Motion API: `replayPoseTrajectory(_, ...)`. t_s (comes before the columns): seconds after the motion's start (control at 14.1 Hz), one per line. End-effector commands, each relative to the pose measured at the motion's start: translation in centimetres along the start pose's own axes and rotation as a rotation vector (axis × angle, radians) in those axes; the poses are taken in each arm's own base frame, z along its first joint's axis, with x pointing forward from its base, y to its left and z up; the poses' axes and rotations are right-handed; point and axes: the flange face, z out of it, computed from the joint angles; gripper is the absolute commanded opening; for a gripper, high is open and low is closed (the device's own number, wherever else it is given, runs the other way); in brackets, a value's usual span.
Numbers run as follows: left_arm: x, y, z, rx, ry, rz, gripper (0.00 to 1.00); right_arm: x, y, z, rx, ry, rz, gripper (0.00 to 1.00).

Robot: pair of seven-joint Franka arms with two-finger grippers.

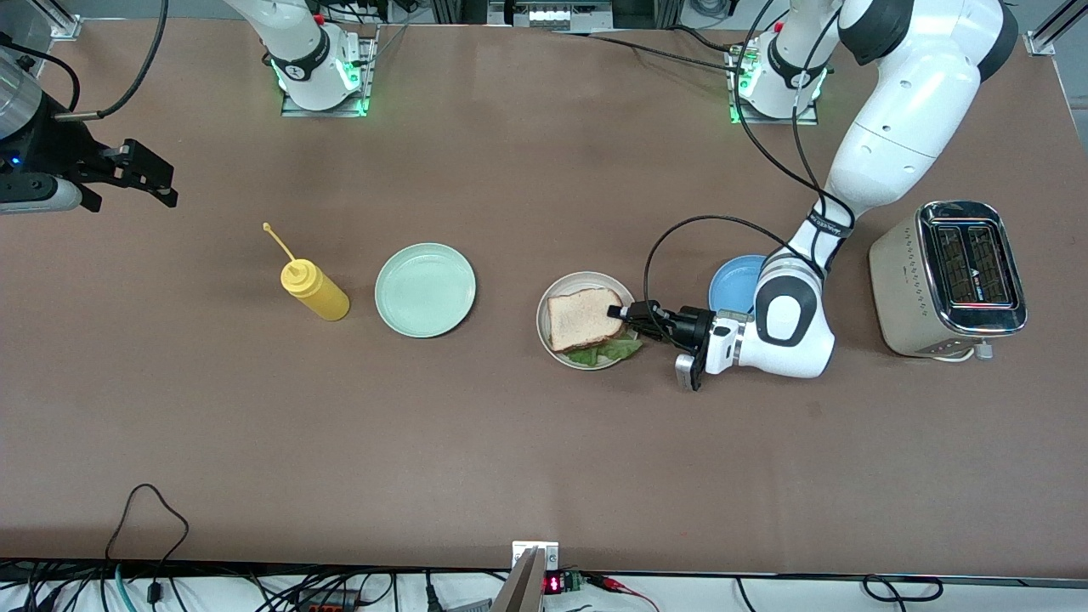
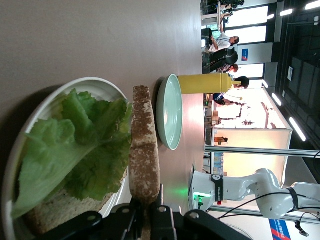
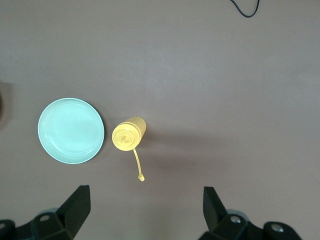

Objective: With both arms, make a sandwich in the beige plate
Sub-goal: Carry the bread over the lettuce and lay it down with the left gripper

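The left pincer [image 1: 618, 311] grips the top bread slice [image 1: 583, 318] over the beige plate [image 1: 545, 323].

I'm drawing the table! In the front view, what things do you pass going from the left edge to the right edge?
Right gripper → mustard bottle → green plate → beige plate with the sandwich → left gripper → blue plate → toaster.

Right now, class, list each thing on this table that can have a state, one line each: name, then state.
Left gripper: shut on the top bread slice, over the beige plate.
Right gripper: open, waiting at its end of the table.
Top bread slice: held flat above the lettuce.
Lettuce: lying on the lower slice.
Beige plate: holding the sandwich.
Mint-green plate: bare.
Yellow squeeze bottle: upright, cap off its tip.
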Motion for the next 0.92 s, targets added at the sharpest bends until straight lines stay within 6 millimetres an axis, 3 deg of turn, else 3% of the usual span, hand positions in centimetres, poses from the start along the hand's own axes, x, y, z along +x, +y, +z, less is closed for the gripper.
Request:
replayPoseTrajectory(0.0,0.1,-0.3,-0.1,0.027,-0.019,0.019,0.01,-0.4,0.2,-0.5,0.005,-0.003,0.007,1.00)
replayPoseTrajectory(0.14,0.0,-0.4,0.1,0.032,-0.023,0.015,0.05,-0.4,0.1,-0.5,0.007,-0.002,0.006,1.00)
replayPoseTrajectory(0.21,0.0,-0.4,0.2,0.032,-0.025,-0.001,0.14,-0.4,0.1,-0.5,0.005,-0.002,0.006,1.00)
replayPoseTrajectory(0.28,-0.1,-0.4,0.4,0.033,-0.029,-0.018,0.30,-0.4,0.1,-0.5,0.005,-0.002,0.006,1.00)
replayPoseTrajectory(0.36,-0.2,-0.5,0.5,0.039,-0.036,-0.019,0.70,-0.4,0.1,-0.5,0.005,-0.003,0.006,1.00)
replayPoseTrajectory(0.43,-0.3,-0.5,0.3,0.039,-0.037,-0.022,1.00,-0.4,0.0,-0.5,0.005,-0.003,0.004,1.00)
replayPoseTrajectory(0.71,-0.5,-0.8,-0.9,0.097,-0.068,-0.010,1.00,-0.4,0.0,-0.5,0.005,-0.003,0.006,1.00)
replayPoseTrajectory(0.85,-0.1,0.4,-2.9,0.207,-0.128,-0.008,1.00,-0.4,-0.1,-0.5,0.005,-0.002,0.004,1.00)
